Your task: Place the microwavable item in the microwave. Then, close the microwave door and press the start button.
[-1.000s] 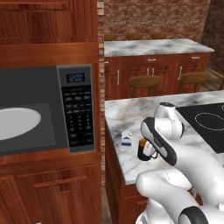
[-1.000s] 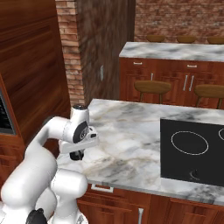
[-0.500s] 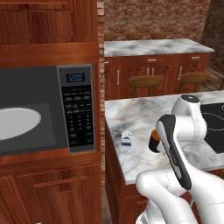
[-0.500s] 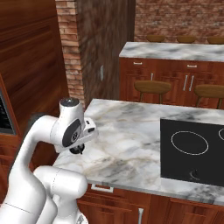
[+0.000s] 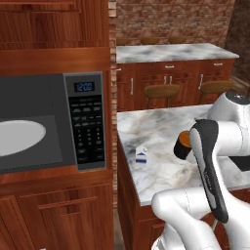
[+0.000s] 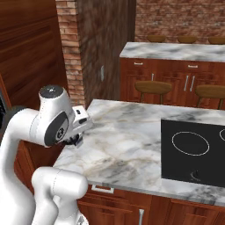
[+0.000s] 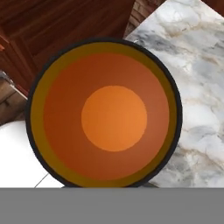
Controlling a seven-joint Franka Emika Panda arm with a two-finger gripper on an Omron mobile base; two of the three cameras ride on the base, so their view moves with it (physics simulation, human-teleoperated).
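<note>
The black mug (image 5: pixel 184 144) with its orange rim hangs just above the marble counter (image 5: pixel 156 124), half hidden behind my forearm. My gripper (image 6: pixel 75 139) sits under the wrist at the counter's left corner, shut on the mug. The hand view looks straight down into the mug's orange interior (image 7: pixel 113 118), and the fingertips are hidden there. The microwave (image 5: pixel 87 122) stands open at the left, showing its white turntable (image 5: pixel 19 137) and a lit blue display. Its door is out of view.
A small white-and-blue carton (image 5: pixel 141 154) stands on the counter left of the mug. A black cooktop (image 6: pixel 193 154) takes up the counter's right side. Stools (image 5: pixel 161 91) and a second counter stand behind. A brick pillar (image 6: pixel 70 48) rises between microwave wall and counter.
The arm has swung to the right and upward, carrying the mug up from the counter. The carton has stayed where it was.
</note>
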